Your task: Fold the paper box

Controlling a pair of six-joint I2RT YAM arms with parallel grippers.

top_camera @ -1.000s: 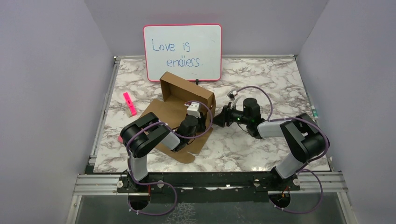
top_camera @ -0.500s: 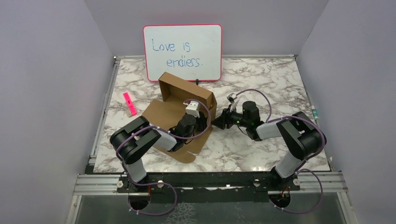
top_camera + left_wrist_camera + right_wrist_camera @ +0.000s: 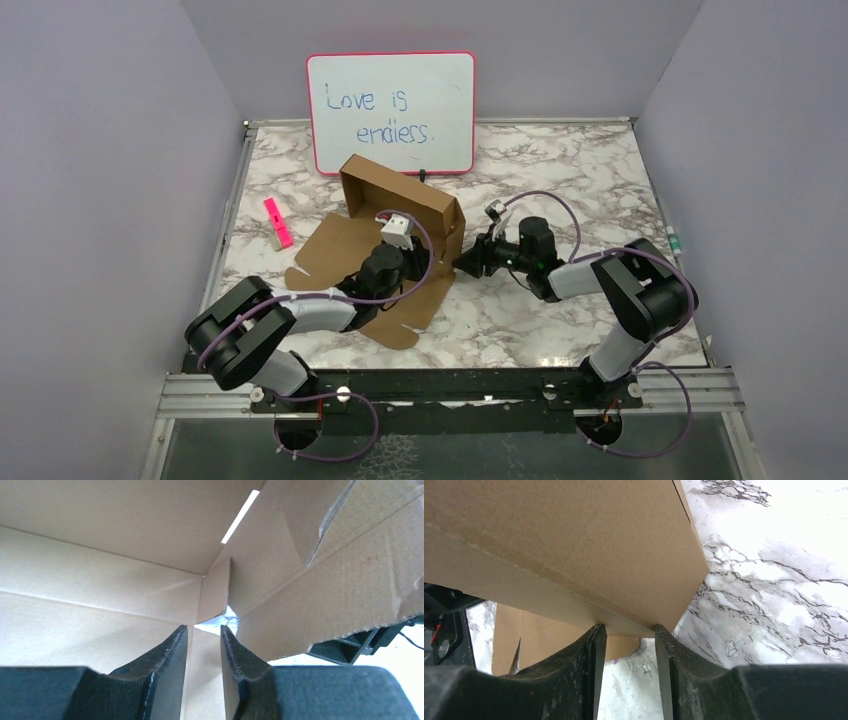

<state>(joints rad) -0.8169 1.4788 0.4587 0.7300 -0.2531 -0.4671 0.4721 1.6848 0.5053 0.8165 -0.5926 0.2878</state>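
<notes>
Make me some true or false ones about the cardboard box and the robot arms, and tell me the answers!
1. The whiteboard has a pink frame. True.
2. The paper box lies completely flat. False: its back and right walls stand up.
3. The left gripper is inside the box, with nothing between its fingers. True.
4. The right gripper is inside the box too. False: it is outside, at the box's right wall.
5. The pink marker lies in the box. False: it lies on the table, left of the box.
</notes>
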